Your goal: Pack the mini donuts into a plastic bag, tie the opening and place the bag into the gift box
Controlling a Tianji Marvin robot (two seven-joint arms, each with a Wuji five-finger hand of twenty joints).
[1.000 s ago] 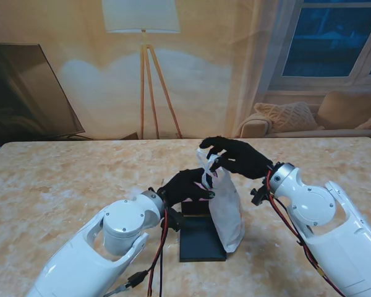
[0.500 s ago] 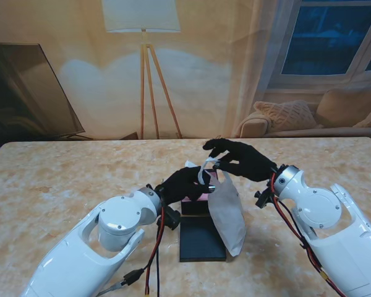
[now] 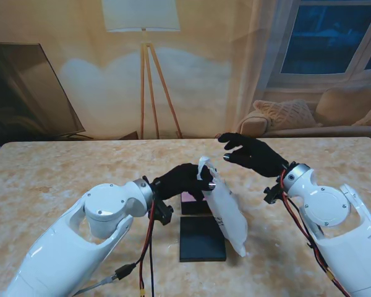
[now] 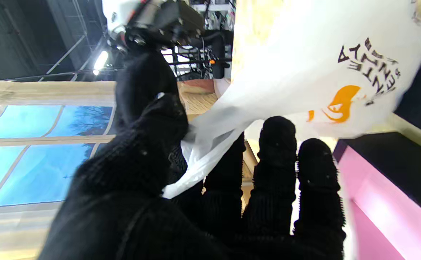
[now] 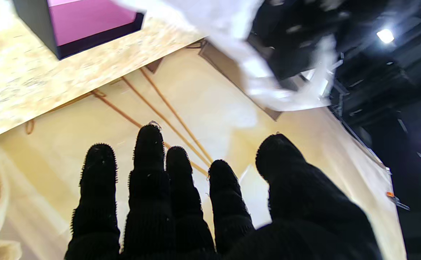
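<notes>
**Bag held at its neck over the gift box, not yet tied**

My left hand (image 3: pixel 184 180) is clamped on the gathered neck of the plastic bag (image 3: pixel 227 213); the left wrist view shows the white film bunched between my thumb and fingers (image 4: pixel 275 144). The bag hangs clear of the worktop (image 3: pixel 62 179), its long axis tilted, running from the held neck down and toward me, to my right. My right hand (image 3: pixel 253 154) is off the bag, farther from me and to the right, fingers apart and holding nothing. The gift box (image 3: pixel 195 205), with its pink interior, sits just beneath my left hand, its dark lid (image 3: pixel 202 238) nearer to me. The bag's lower end hangs over the lid's right edge rather than over the box. I judge the coming move needs my right hand back at the bag's top to tie it; the left hand is the nearer one.
</notes>
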